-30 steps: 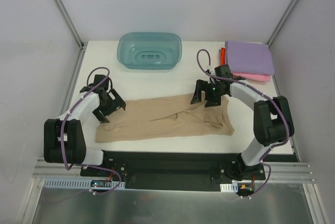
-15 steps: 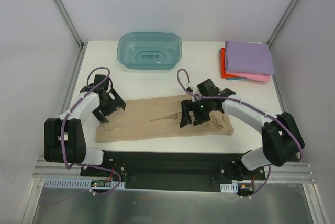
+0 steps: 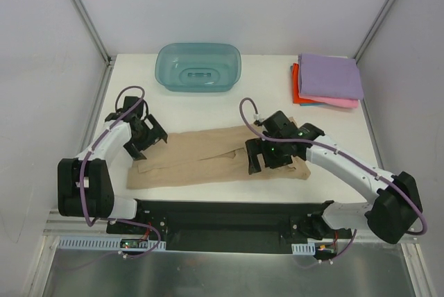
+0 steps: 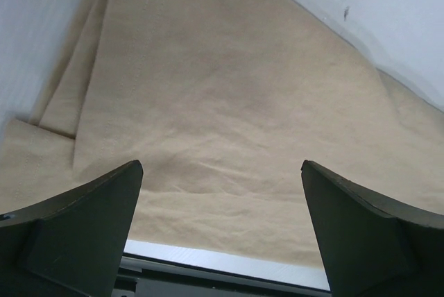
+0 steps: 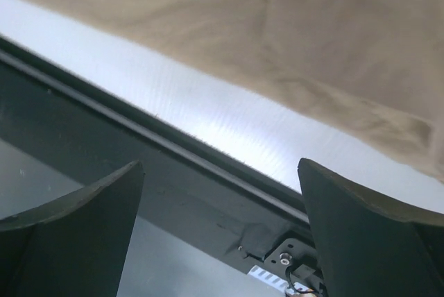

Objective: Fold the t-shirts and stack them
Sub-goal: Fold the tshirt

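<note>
Beneath both tools lie the tan trousers, drawn out as 1 long, rumpled band on the table [image 3: 208, 113]. It looks narrowed lengthwise already, so the step in hand is judged to be the crosswise fold. The next move calls for pinching 1 end through all its layers and carrying it over the other without dragging the band askew.

The left gripper [image 3: 148, 143] hangs over the trousers' left end, tipped down toward the near edge. Its jaws are wide apart with only cloth showing below them.

The right gripper [image 3: 263, 162] reaches low over the trousers' right half on a long, stretched arm, facing the near hem. Its jaws are spread and hold nothing.

Well beyond the right gripper, at the far right corner, the folded stack [image 3: 331, 78] waits: lilac on top, pink and red-orange under it.
</note>
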